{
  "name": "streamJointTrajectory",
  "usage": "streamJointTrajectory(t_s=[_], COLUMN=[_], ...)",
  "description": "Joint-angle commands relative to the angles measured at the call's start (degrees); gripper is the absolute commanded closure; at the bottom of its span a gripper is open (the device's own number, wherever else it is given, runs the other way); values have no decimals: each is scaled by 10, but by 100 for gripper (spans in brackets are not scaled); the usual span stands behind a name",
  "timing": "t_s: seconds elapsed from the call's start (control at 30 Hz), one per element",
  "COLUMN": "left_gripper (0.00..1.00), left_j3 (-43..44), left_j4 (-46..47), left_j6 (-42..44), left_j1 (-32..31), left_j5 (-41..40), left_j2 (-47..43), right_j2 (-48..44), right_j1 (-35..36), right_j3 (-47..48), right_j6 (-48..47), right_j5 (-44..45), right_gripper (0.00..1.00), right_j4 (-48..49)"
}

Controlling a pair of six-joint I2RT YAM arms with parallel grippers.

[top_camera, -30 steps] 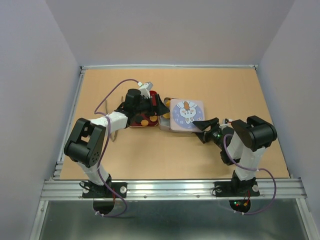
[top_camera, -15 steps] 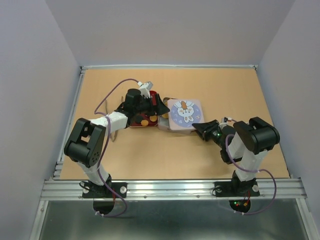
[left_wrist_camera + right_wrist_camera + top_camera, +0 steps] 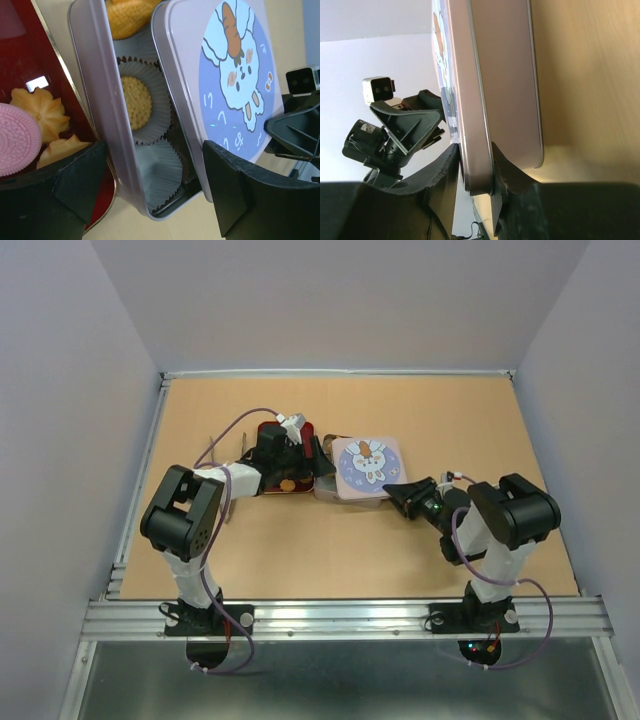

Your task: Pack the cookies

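Observation:
A silver tin [image 3: 322,489] stands mid-table with its rabbit-picture lid [image 3: 366,462] lying partly over it. My right gripper [image 3: 392,494] is shut on the lid's near edge, and its jaws pinch the lid's rim [image 3: 462,100] in the right wrist view. My left gripper [image 3: 320,462] is open and straddles the tin's corner [image 3: 95,90]. Inside the tin are paper cups; one holds a round yellow cookie [image 3: 136,102], and another cookie [image 3: 127,17] lies further in. The red tray [image 3: 30,55] beside the tin holds a pink cookie [image 3: 17,137] and yellow cookies [image 3: 42,112].
The red tray [image 3: 285,483] touches the tin's left side. The tin's base [image 3: 515,100] rests on the tan table [image 3: 450,420]. White walls close in the table at the back and sides, and a metal rail [image 3: 340,615] runs along the near edge.
My right gripper has closed on the lid. My left arm has swung its elbow in while its gripper stays by the tin.

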Motion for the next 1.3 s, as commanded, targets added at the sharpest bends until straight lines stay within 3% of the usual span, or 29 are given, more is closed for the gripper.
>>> streamJointTrajectory(t_s=[0.0, 0.13, 0.27, 0.4, 0.7, 0.8, 0.9, 0.93, 1.03, 1.1, 1.27], left_gripper=[11, 11, 11, 11, 11, 12, 13, 14, 16, 17, 17], left_j3=[13, 15, 16, 16, 21, 45, 60, 62, 65, 69, 73], left_j4=[-3, 1, 10, 17, 21, -34, -54, -60, -69, -73, -77], left_j6=[-3, -3, -7, -10, -5, 10, 18, 17, 18, 20, 21], left_j1=[-1, -1, 0, -1, -9, -18, -26, -25, -25, -26, -26], left_j5=[-17, -10, -4, 1, 9, -22, -48, -55, -61, -64, -66], left_j2=[-9, -6, -6, -7, -4, 14, 27, 31, 35, 41, 44], right_j2=[-20, -44, -77, -96, -86, -83, -78, -76, -80, -87, -111], right_j1=[4, 6, 15, 25, 37, 40, 41, 41, 41, 41, 41], right_j3=[11, 17, 31, 47, 59, 60, 57, 55, 48, 40, 29], right_j6=[-31, -47, -72, -109, -121, -123, -126, -127, -130, -136, -161], right_j5=[-9, -15, -23, -28, -32, -35, -41, -44, -44, -45, -45], right_gripper=[68, 52, 45, 43, 43, 42, 35, 25, 15, 1, 0], right_j4=[159, 124, 68, -8, -31, -36, -36, -37, -37, -40, -79])
